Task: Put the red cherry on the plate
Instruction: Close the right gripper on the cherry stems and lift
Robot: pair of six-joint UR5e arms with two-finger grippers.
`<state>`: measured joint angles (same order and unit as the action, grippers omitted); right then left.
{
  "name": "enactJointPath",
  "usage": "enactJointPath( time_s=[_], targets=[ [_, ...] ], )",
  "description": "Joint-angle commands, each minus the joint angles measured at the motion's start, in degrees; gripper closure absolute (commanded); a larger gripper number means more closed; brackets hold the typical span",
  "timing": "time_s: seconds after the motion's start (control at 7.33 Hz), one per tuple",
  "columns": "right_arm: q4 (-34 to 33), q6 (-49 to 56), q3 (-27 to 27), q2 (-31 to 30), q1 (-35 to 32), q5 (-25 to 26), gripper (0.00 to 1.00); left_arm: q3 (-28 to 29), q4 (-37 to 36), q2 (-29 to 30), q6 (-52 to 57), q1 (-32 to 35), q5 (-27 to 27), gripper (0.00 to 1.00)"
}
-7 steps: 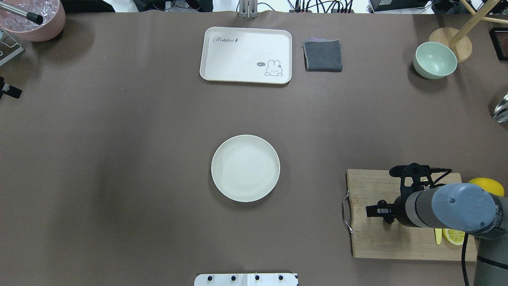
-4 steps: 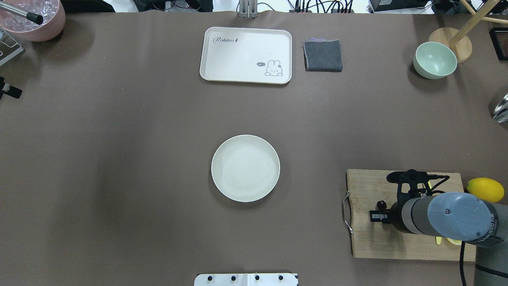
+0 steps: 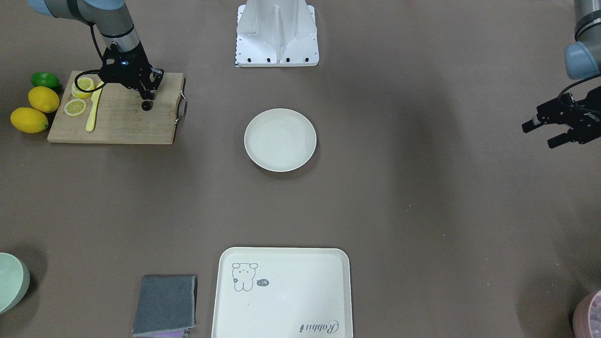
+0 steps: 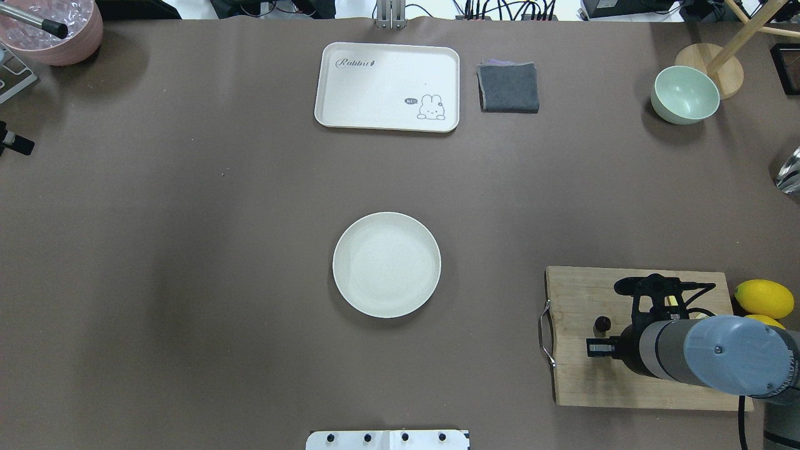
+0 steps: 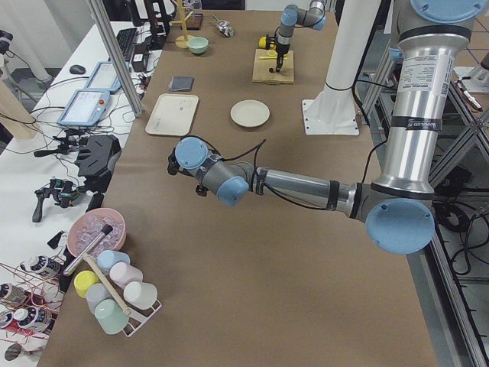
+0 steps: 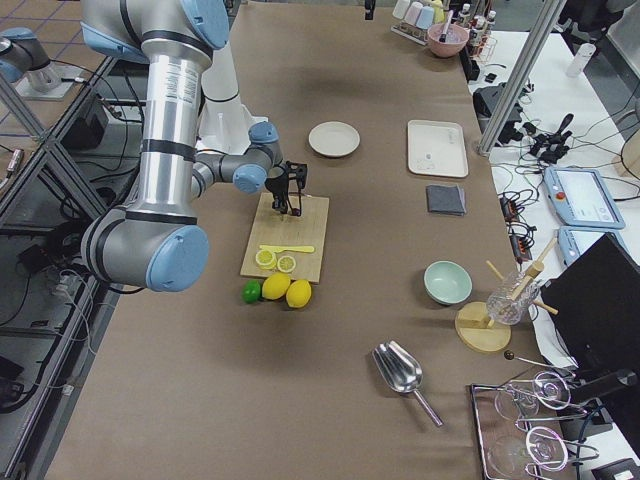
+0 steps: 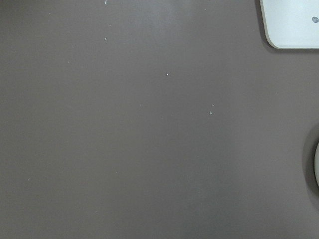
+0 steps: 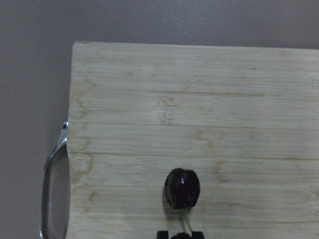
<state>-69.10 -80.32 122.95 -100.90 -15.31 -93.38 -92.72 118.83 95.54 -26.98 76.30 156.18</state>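
The red cherry [image 8: 182, 187] lies on the wooden cutting board [image 4: 575, 369] near its handle end; it shows as a dark dot [image 4: 602, 324] in the overhead view. Its green stem runs to a second dark cherry at the bottom edge of the right wrist view, between the close black fingertips. My right gripper [image 3: 148, 95] points down over the board and looks shut on that second cherry. The plate [image 4: 386, 264] sits bare at the table's middle, well left of the board. My left gripper [image 3: 543, 134] hovers open and holds nothing, far off on the other side.
Lemon slices [image 3: 75, 107], a yellow knife [image 3: 91, 117], two lemons [image 3: 29, 119] and a lime [image 3: 45, 80] lie on or beside the board. A cream tray [image 4: 386, 86], a grey cloth [image 4: 508, 87] and a mint bowl [image 4: 684, 95] stand at the far side.
My right gripper has drawn back a little toward the robot's side of the board. One dark cherry, hidden a second ago, now shows beside its fingertips. The left arm is still.
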Motion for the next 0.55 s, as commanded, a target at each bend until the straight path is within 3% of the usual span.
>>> enactJointPath(
  time_s=[0.0,0.27,0.41],
  targets=[
    [-0.42,0.68,2.97,-0.53,-2.42,-2.22,1.00,0.08,0.00,0.00,0.00,-0.01,0.00,0.02],
    [-4.60,4.36,7.27,-0.35,-13.64,-15.00,1.00,0.17,0.00,0.09,0.00,-0.01,0.00,0.02],
    [-12.56,9.95,12.00,0.08,-21.27,-21.60,1.00,0.17,0.00,0.00,0.00,-0.01,0.00,0.02]
  ],
)
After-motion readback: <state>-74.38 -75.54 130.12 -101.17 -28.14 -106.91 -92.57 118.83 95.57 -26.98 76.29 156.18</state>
